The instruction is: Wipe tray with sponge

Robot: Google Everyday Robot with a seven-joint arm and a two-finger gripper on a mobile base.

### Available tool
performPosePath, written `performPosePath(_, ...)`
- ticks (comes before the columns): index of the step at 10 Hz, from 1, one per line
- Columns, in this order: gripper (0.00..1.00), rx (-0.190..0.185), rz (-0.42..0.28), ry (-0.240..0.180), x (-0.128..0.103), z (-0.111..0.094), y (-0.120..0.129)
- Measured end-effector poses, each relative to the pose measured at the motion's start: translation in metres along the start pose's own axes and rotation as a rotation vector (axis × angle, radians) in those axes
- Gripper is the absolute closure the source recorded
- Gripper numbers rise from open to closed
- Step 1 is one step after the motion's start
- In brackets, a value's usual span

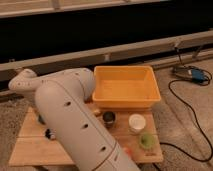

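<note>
So, far left: the white arm [75, 125] bends at its elbow over the left half of the wooden table [27, 152] and blocks most of it. The gripper is mostly hidden behind that arm, low over the table's left part; it is pinched fully closed, but on what I can't tell. A blue-teal scrap [40, 120] peeks out at the arm's left edge, with a small dark bit [50, 133] just below it. What that scrap is, can't say.

Centre: a dark cup [109, 117] stands just in front of the tray [125, 103], which sits at the table's back right, looks empty, untouched. Right of the cup is a white cup [136, 121], then a green item [146, 140] near the front edge. On the floor, far right, a black cable [197, 135].

Step in hand, my guess: grabbing the sponge, wiping not yet begun. Next move calls for lifting clear of the cups, swinging right over the tray rim, lowering to the floor of it.
</note>
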Motion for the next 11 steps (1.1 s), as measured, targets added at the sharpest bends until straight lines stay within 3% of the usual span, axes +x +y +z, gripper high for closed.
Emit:
performPosePath(5,1.0,0.019,-0.079,-0.074,0.028,-0.072,-0.008)
performPosePath(7,1.0,0.02,-0.073,-0.112,0.039,-0.104,-0.025)
performPosePath(9,1.0,0.006,-0.033,-0.145,0.052,-0.124,-0.062)
performPosePath(11,1.0,-0.017,0.029,-0.178,0.062,-0.14,-0.117)
